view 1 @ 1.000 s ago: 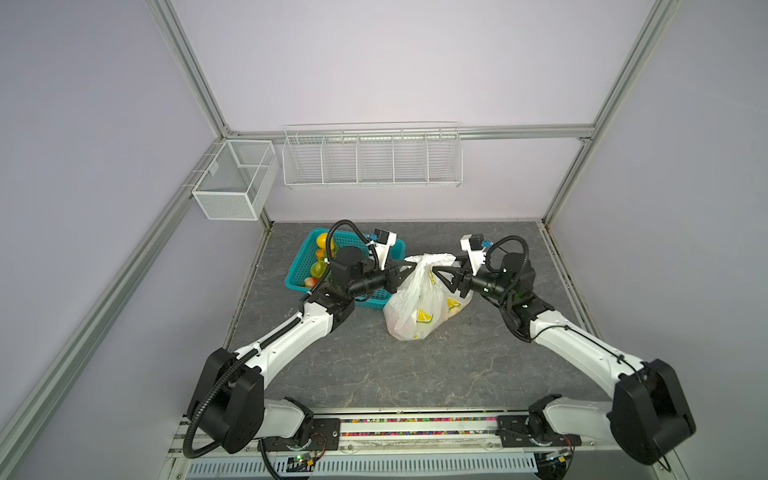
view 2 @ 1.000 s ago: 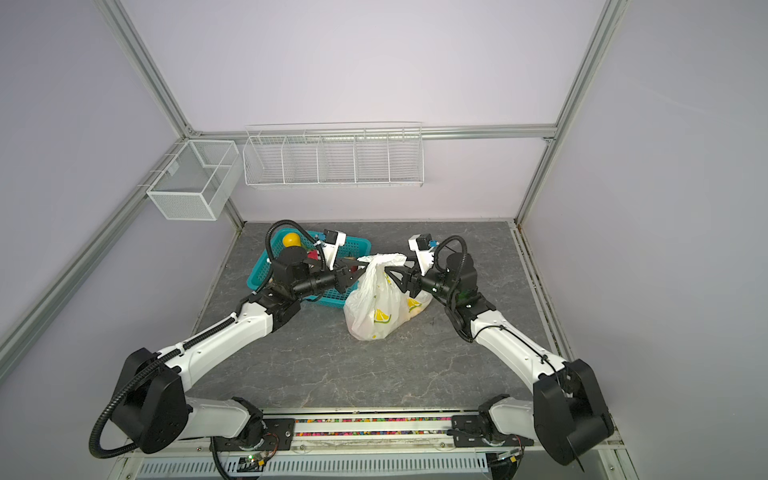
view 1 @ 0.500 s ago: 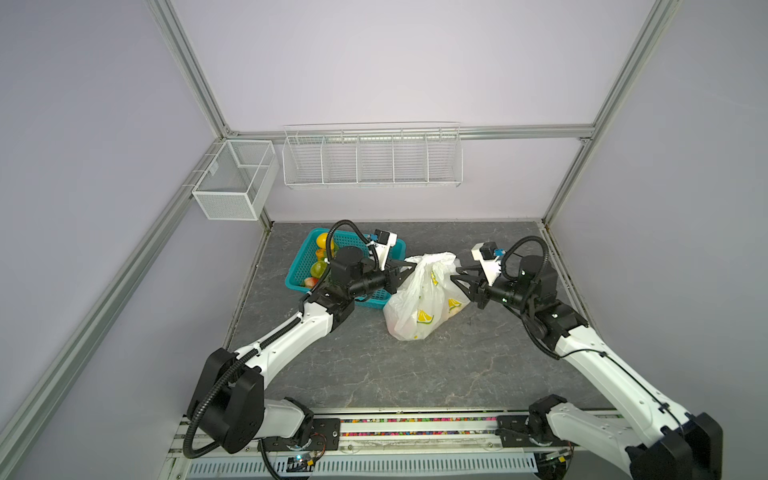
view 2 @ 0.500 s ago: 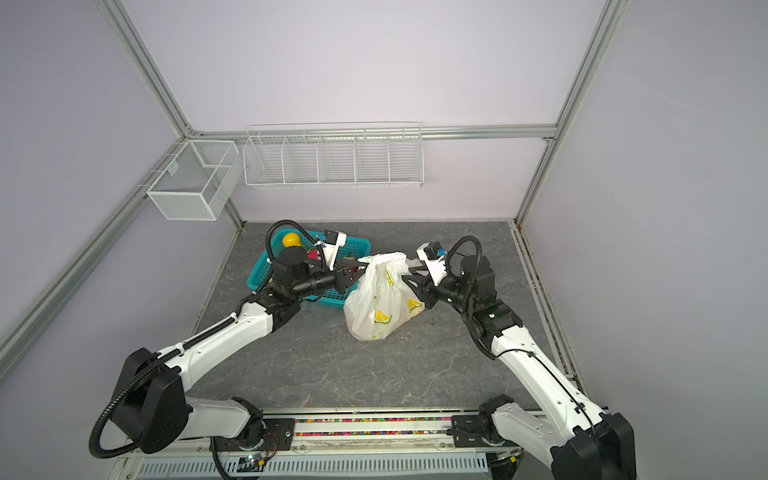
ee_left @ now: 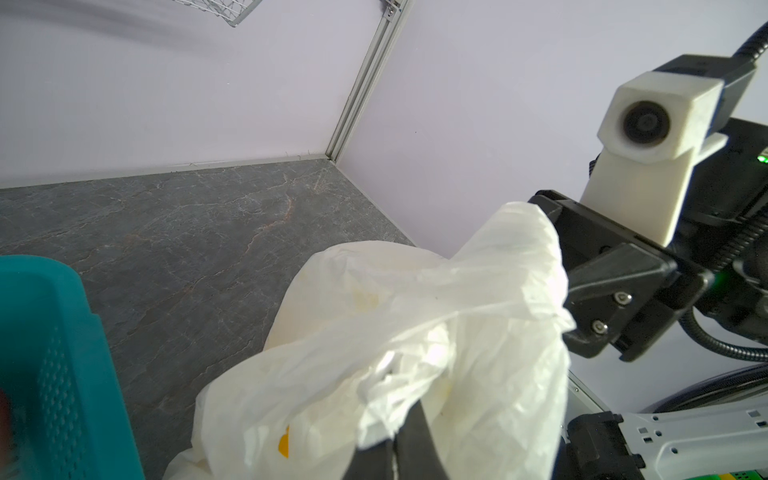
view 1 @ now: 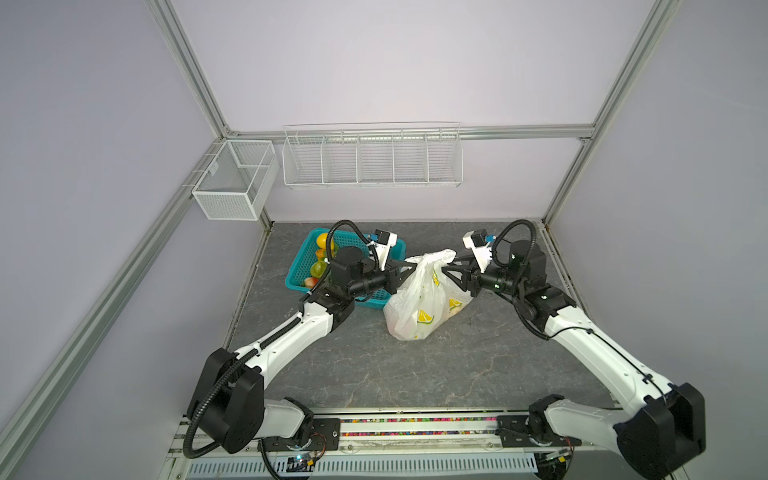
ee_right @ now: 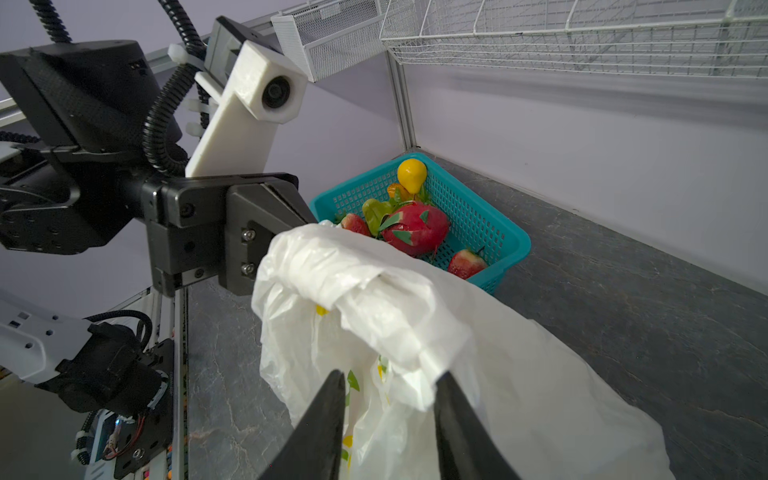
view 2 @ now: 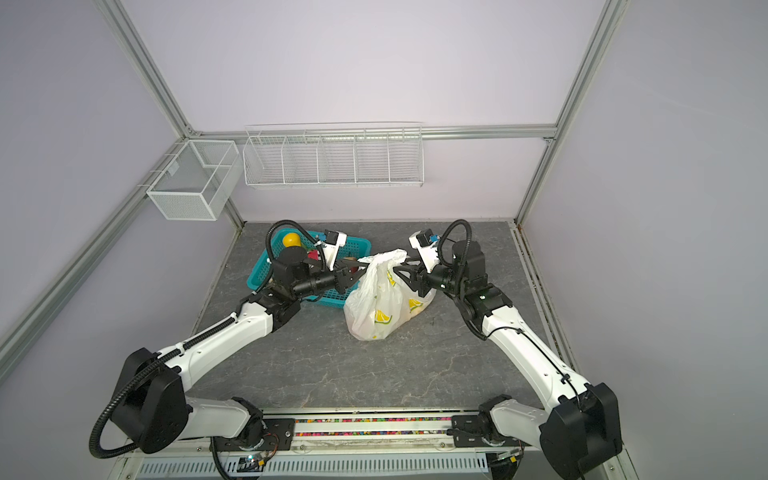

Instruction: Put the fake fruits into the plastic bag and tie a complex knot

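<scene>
The plastic bag (view 1: 419,307) (view 2: 382,303) stands on the grey tabletop, white with lemon prints, its top pulled into a bunched roll (ee_right: 374,291). Whether that roll holds a knot I cannot tell. My left gripper (view 1: 409,268) (ee_left: 405,415) is shut on a strip of the bag's top. My right gripper (view 1: 449,267) (ee_right: 388,376) faces it from the other side, open, its fingers standing on either side of the bag's plastic. Fake fruits (ee_right: 415,232) (view 1: 318,257) lie in the teal basket (view 1: 299,274): a dragon fruit, strawberries, and yellow and green pieces. Pale shapes show through the bag.
The teal basket (ee_right: 490,232) stands behind my left gripper, close to the bag. A white wire shelf (view 1: 372,156) hangs on the back wall and a mesh box (view 1: 232,183) on the left wall. Metal frame posts edge the table on both sides.
My right arm has swung its forearm outward to the right while its gripper stays at the bag's top. The left arm and the bag have hardly moved.
</scene>
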Tool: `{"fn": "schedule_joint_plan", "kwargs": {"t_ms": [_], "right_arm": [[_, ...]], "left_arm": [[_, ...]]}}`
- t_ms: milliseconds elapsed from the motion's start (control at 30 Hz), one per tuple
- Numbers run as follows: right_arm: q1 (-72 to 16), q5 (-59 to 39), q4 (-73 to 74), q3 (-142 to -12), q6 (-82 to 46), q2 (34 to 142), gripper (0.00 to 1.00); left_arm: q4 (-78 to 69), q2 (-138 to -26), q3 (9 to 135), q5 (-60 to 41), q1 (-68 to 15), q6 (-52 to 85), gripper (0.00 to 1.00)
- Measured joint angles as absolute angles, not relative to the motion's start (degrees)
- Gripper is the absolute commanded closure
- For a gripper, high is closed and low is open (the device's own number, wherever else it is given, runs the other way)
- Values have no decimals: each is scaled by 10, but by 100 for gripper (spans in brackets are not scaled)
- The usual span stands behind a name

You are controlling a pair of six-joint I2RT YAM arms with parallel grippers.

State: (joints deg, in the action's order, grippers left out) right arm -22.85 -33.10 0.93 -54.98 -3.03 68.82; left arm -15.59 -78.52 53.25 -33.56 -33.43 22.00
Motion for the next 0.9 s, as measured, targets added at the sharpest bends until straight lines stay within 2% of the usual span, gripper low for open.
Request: {"fn": "schedule_joint_plan", "kwargs": {"t_ms": [233, 433, 700, 900], "right_arm": [[-224, -347, 22, -555, -37, 693, 63], [-221, -353, 31, -568, -40, 695, 69], [-221, -359, 37, -580, -40, 705, 93], [-220, -339, 19, -578, -40, 697, 93]], "left_arm": [[-156, -785, 533, -340, -335, 220, 100], [-156, -785, 533, -342, -336, 220, 100], [-156, -785, 533, -343, -338, 220, 100], [-156, -783, 532, -333, -338, 220, 100]]}}
